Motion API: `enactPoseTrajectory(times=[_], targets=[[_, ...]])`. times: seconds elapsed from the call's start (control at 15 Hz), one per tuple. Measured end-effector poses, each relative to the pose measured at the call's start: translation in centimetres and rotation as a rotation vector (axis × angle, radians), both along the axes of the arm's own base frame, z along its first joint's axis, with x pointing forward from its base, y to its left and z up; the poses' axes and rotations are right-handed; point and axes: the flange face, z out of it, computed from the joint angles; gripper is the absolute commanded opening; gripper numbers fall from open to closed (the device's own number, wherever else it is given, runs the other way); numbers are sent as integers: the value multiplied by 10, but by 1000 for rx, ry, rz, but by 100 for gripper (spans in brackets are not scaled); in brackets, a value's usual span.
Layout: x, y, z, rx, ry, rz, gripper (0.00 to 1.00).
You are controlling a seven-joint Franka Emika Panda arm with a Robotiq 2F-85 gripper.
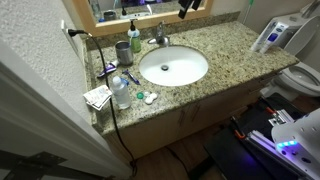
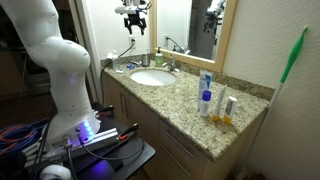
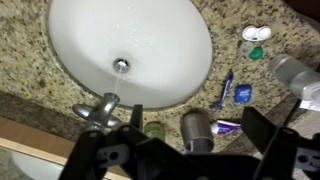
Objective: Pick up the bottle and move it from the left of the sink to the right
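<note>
Wrist view: drain [image 3: 121,64] | exterior view: bottle [image 1: 120,92] upright beside sink [image 1: 186,66]

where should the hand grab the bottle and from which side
Take the bottle around its upper body, just under the cap, coming straight down from above. It stands upright and looks narrow and round, so the open hand should span it. Paper lies close beside it, so a low sideways approach looks more crowded.

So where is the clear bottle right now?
In an exterior view the bottle stands on the countertop, picture-left of the sink, beside folded papers near the front edge.
</note>
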Motion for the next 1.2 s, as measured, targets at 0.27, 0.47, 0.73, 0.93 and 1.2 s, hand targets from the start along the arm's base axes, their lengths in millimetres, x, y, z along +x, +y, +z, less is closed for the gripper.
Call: enactPoseTrajectory(times=[0.27, 0.47, 0.73, 0.93, 1.2], targets=[[8, 12, 5, 0, 1, 23, 100], [5, 33, -8, 32, 33, 111, 100], [-14, 123, -55, 75, 105, 316, 100], [-23, 174, -89, 84, 153, 444, 100], [-18, 180, -97, 70, 165, 459, 100]])
